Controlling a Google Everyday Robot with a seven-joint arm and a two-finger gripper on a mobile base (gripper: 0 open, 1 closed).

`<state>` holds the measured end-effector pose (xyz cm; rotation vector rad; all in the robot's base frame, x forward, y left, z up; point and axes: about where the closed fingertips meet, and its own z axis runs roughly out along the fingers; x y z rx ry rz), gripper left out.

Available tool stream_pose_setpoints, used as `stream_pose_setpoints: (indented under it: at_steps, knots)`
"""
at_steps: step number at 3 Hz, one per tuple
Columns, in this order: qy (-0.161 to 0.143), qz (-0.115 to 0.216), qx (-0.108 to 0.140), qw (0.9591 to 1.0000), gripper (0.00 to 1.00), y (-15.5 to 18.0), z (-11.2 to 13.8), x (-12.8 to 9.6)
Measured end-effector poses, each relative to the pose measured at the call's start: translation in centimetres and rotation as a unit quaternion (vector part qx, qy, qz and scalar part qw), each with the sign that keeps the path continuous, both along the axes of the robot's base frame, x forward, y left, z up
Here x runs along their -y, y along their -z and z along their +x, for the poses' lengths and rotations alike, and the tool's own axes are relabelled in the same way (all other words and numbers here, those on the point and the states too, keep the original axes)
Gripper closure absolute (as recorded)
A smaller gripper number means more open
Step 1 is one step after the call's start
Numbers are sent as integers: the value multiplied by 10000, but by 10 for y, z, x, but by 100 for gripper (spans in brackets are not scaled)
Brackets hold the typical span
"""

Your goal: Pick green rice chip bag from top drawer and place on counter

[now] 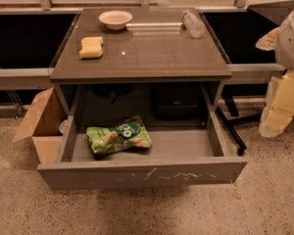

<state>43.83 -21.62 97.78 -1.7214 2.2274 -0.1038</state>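
Observation:
The green rice chip bag [118,135] lies flat in the open top drawer [142,174], toward its left side, with the dark round logo facing up. The drawer is pulled out below the counter [152,53], and its front panel shows pale scratches. My gripper [280,106] hangs at the right edge of the view, pale yellow below the white arm, to the right of the drawer and well apart from the bag. It holds nothing that I can see.
On the counter sit a yellow sponge [91,47] at the left, a white bowl [115,19] at the back and a clear plastic bottle [192,23] lying at the back right. A brown cardboard box [38,126] stands on the floor left of the drawer.

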Motion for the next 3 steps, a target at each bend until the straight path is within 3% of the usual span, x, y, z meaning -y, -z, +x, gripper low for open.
stream_pose_setpoints:
  at_steps: [1,2,3]
  knots:
    - [0,0,0,10000,0,0,0,0]
    - [-259,144,-46,9995,0,19,16,-19]
    - [-594,433,-261,9970,0,52,34,-47]
